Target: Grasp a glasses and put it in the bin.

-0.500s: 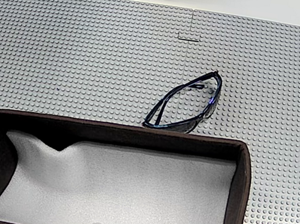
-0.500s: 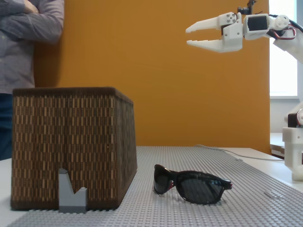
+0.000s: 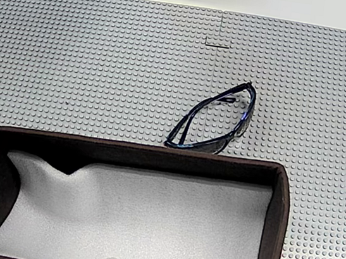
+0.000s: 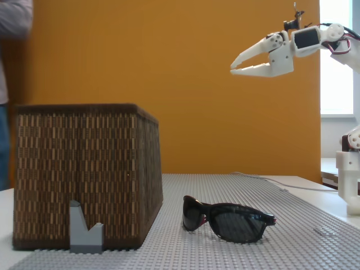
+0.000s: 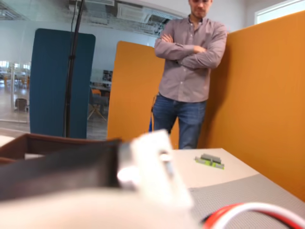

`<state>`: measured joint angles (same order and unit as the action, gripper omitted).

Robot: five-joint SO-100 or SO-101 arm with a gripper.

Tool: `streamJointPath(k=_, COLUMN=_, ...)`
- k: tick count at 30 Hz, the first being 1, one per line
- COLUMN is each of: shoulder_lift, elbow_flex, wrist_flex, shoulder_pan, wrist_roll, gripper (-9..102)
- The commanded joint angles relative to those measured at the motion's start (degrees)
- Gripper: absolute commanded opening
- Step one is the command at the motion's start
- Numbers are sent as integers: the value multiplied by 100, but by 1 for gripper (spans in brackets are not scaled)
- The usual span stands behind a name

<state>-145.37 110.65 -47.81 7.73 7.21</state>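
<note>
The glasses (image 3: 216, 119) lie folded on the grey studded mat just beyond the bin's far rim; a fixed view from the side shows the glasses (image 4: 228, 218) resting lenses-forward to the right of the bin (image 4: 84, 169). Seen from above, the bin (image 3: 132, 151) has dark walls and white foam inside. My white gripper (image 4: 233, 69) hangs high in the air, above and slightly right of the glasses, tilted downward to the left. It holds nothing and is shut, with its fingertips together. In the wrist view a blurred white gripper part fills the foreground.
A small grey brick piece (image 4: 84, 228) stands against the bin's front. The arm's base (image 4: 351, 180) sits at the right edge. A person (image 5: 190, 71) stands with crossed arms beyond the table. A green-grey block (image 5: 209, 161) lies on the table there.
The gripper has tipped its nose downward and shifted slightly right and lower, its tips closer together. The person at the left of the side view has moved mostly out of frame.
</note>
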Motion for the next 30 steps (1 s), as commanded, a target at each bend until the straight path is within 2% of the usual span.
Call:
streamJointPath(k=1, shoulder_lift=325, elbow_flex=-396, wrist_flex=-272, shoulder_pan=-185, wrist_roll=422, gripper=0)
streamJointPath(k=7, shoulder_lift=1995, elbow_flex=-1441, wrist_flex=-1345, shoulder_pan=-835, wrist_roll=1072, gripper=0)
streamJointPath(k=13, shoulder_lift=2927, elbow_flex=-1503, wrist_flex=-2004, shoulder_pan=-1688, wrist_roll=1441, gripper=2)
streamJointPath(k=15, shoulder_lift=3261, elbow_flex=-1564, wrist_flex=-2083, shoulder_pan=-1960, wrist_roll=1380, gripper=5)
streamJointPath(k=22, shoulder_lift=4702, elbow_flex=-2074, wrist_flex=-2109, shoulder_pan=-2681, wrist_roll=1046, gripper=5)
streamJointPath(k=27, shoulder_lift=5221, elbow_flex=-2303, wrist_flex=-2074, shoulder_pan=-2892, wrist_roll=896, gripper=23)
streamJointPath(k=30, shoulder_lift=5528, elbow_flex=-2452, wrist_flex=-2057, shoulder_pan=-2971, wrist_roll=861, gripper=29)
